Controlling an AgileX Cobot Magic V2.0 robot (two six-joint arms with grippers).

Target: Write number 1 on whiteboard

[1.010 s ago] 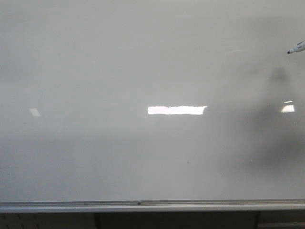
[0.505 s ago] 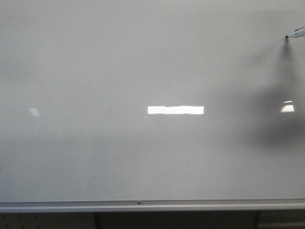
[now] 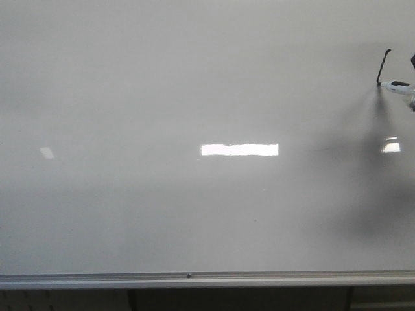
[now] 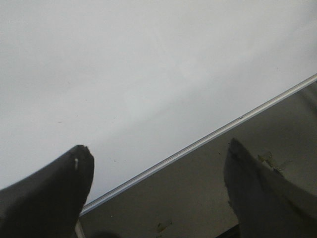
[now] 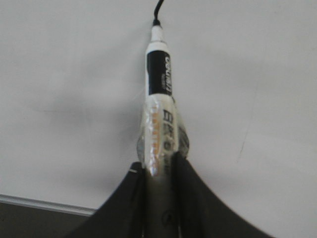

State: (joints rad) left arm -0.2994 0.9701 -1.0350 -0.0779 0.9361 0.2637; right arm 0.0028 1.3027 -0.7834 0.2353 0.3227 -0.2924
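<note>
The whiteboard point(image 3: 162, 97) fills the front view, glossy and pale grey. At its far right is a short black stroke with a small hook on top, the number 1 point(image 3: 383, 66). A white marker point(image 3: 397, 86) has its tip at the stroke's lower end. In the right wrist view my right gripper point(image 5: 159, 166) is shut on the marker point(image 5: 159, 99), whose tip meets the black line point(image 5: 158, 9) on the whiteboard point(image 5: 59, 74). My left gripper point(image 4: 158, 171) is open and holds nothing, hovering over the whiteboard point(image 4: 124, 64) near its silver frame edge point(image 4: 198, 144).
A silver frame point(image 3: 194, 278) runs along the board's near edge, with a dark table strip below it. Bright glare patches point(image 3: 238, 149) lie mid-board. A dark arm shadow point(image 3: 382, 181) falls at the right. Brownish table surface point(image 4: 198, 198) lies beyond the frame.
The marker tip rose to the board's upper right, then drew downward, leaving a short black stroke. The shadow at the right shifted with it.
</note>
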